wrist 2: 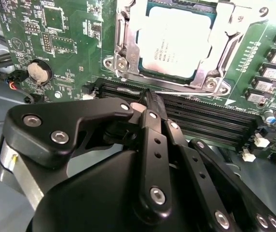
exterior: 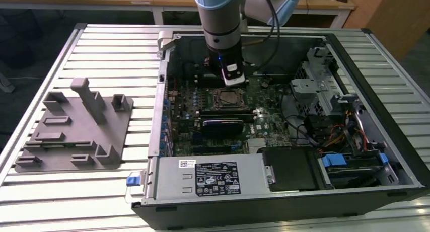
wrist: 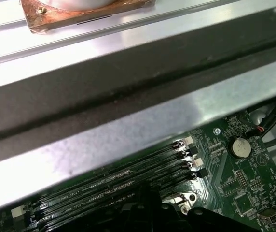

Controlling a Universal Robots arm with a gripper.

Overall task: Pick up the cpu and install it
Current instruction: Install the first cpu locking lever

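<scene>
In the exterior view, a grey fixture block (exterior: 74,129) is seen on the slatted table (exterior: 40,202) beside the open PC case (exterior: 282,202), w/ a power supply (exterior: 211,176) at the near edge. In the second wrist view, the gripper (wrist 2: 145,104) is held w/ fingertips closed together on nothing, over the 4 memory slots (wrist 2: 215,121). The cpu (wrist 2: 174,41) is seated in its socket (wrist 2: 123,43) just beyond, apart from the tips.

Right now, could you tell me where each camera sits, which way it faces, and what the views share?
Exterior view: off the arm, above the table, looking down into the open computer case; the arm and gripper stand over the socket.
Second wrist view: on the wrist, looking past the gripper's black fingers at the cpu seated in its socket.
First wrist view: on the wrist, facing the case wall.
Both wrist views share the memory slots.
</scene>
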